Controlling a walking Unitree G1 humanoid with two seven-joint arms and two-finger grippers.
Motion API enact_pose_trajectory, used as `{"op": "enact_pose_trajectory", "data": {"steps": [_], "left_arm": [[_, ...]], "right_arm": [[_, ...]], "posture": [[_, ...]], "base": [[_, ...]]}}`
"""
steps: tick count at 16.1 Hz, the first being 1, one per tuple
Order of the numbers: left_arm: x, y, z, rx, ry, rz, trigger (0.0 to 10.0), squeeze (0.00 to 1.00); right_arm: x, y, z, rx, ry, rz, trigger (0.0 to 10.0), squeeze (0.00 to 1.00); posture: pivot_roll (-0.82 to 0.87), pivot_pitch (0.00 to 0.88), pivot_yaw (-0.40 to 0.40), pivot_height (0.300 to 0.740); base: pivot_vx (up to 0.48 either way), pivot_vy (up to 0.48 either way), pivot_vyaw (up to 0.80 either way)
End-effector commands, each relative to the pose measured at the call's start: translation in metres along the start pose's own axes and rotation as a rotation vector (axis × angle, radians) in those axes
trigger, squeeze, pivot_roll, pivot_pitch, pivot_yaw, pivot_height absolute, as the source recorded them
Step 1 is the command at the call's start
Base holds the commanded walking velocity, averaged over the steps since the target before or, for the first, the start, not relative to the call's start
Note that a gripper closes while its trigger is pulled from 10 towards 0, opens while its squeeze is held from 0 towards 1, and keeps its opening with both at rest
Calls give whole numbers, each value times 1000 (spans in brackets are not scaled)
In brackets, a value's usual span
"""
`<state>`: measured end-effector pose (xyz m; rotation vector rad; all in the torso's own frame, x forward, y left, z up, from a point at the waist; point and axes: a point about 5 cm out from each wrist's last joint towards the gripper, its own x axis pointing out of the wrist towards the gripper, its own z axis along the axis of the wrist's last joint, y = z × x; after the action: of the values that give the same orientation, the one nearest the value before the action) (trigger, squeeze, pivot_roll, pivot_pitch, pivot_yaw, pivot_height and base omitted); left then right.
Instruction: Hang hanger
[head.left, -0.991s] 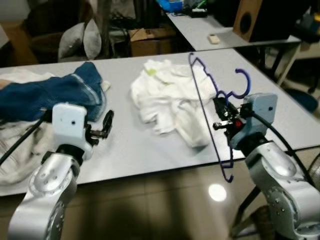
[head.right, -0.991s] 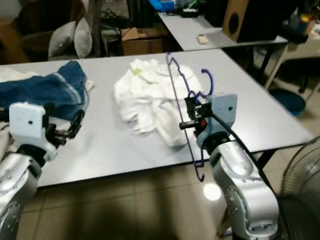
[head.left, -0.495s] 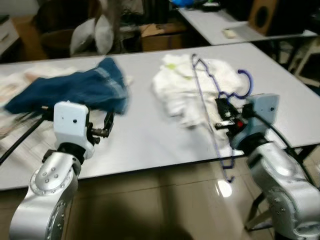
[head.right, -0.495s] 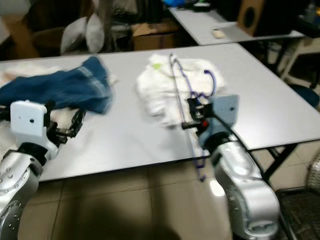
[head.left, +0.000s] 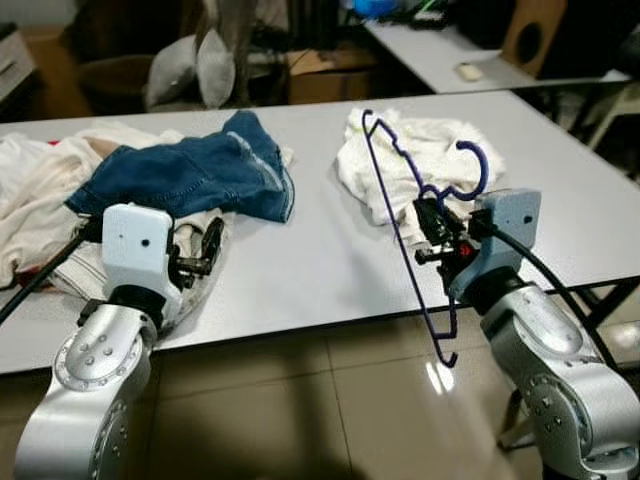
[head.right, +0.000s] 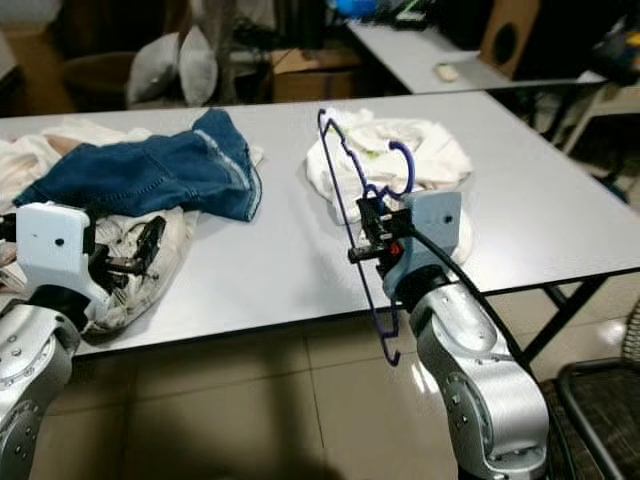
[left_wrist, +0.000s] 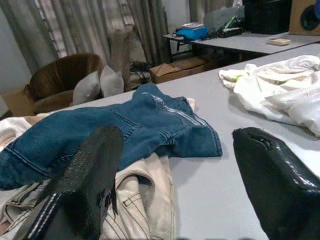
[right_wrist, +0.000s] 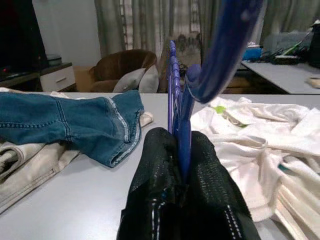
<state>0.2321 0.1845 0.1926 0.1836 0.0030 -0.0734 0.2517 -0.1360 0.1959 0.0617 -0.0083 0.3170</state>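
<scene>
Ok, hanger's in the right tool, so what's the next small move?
Probably carry the right tool left at the same height and keep it shut: the purple plastic hanger is pinched between its fingers over the grey table edge, beside the white garment. No rail is visible yet, so move it along the table first.

The hanger is deep blue-violet. The desk is pale grey. On it lie blue denim jeans with lighter stitched seams, a white garment with a small yellow-green mark, and cream cloth. Both arms are silver, their fingers black.
</scene>
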Motion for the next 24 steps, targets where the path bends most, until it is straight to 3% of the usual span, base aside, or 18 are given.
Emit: {"op": "enact_pose_trajectory", "data": {"steps": [1,15,16,17,18,19,24], "left_arm": [[0,-2,1,4,0,-14,10000,0],[-1,-2,0,9,6,-14,10000,0],[-1,-2,0,8,6,-14,10000,0],[-1,-2,0,9,6,-14,10000,0],[-1,-3,1,8,6,-14,10000,0],[0,-3,0,7,6,-13,10000,0],[-2,-7,-2,-7,14,-4,10000,0]], "right_arm": [[0,-2,4,-8,-16,-8,10000,0],[1,0,4,-1,-20,5,10000,0],[0,1,5,10,-28,15,0,0],[0,1,5,11,-31,17,0,0],[0,1,5,6,-28,12,2471,0],[0,0,4,0,-22,6,10000,0],[0,-3,3,-5,-8,2,10000,0]], "posture": [[-35,0,45,740],[-31,0,42,740],[-31,0,42,740],[-32,0,42,740],[-32,0,42,740],[-32,0,42,740],[-40,3,28,740]], "base": [[0,311,0],[0,314,0],[0,315,0],[0,315,0],[0,315,0],[0,319,0],[0,316,0]]}}
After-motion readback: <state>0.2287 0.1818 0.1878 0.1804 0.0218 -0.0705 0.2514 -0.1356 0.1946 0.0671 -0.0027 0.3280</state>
